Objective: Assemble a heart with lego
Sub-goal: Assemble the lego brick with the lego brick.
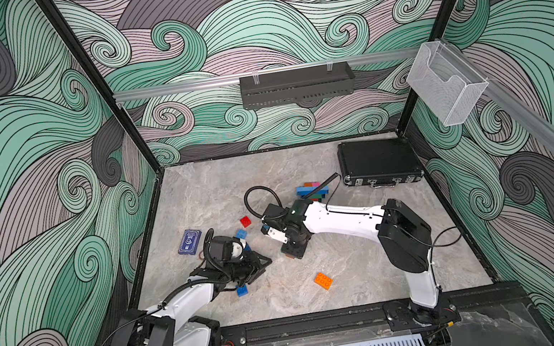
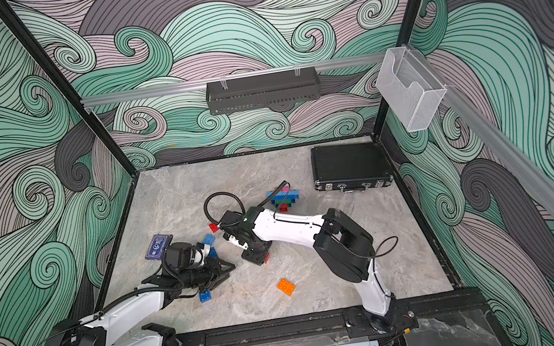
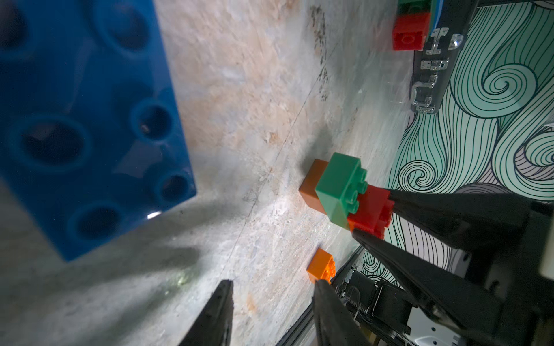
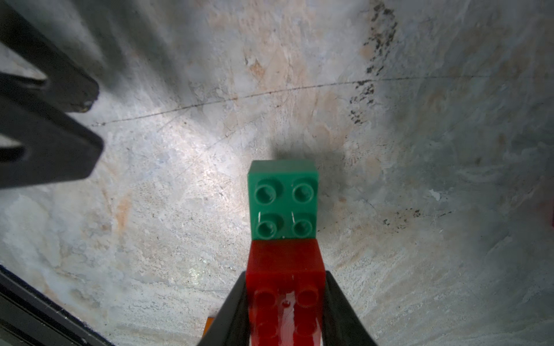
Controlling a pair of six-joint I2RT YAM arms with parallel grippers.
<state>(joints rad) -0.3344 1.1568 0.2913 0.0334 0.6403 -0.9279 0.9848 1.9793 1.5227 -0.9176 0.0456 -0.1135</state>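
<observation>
My right gripper (image 4: 284, 274) is opening around a red brick (image 4: 284, 260) that is joined to a green brick (image 4: 283, 200). An orange brick (image 3: 311, 182) sits under the green one, low over the table. My left gripper (image 3: 272, 283) is open with only table between its fingers, close to the left of that cluster. In both top views the grippers (image 1: 263, 260) (image 1: 293, 252) face each other mid-table. A multicoloured lego build (image 1: 312, 191) stands behind the right arm. Loose lego: a dark blue brick (image 1: 242, 290), a light blue one (image 1: 241, 233), a red one (image 1: 245, 221), an orange one (image 1: 323, 281).
A flat dark blue card box (image 1: 189, 242) lies at the left of the table. A black case (image 1: 379, 165) sits at the back right corner. A black basket (image 1: 297, 84) and a clear holder (image 1: 446, 87) hang on the wall rails.
</observation>
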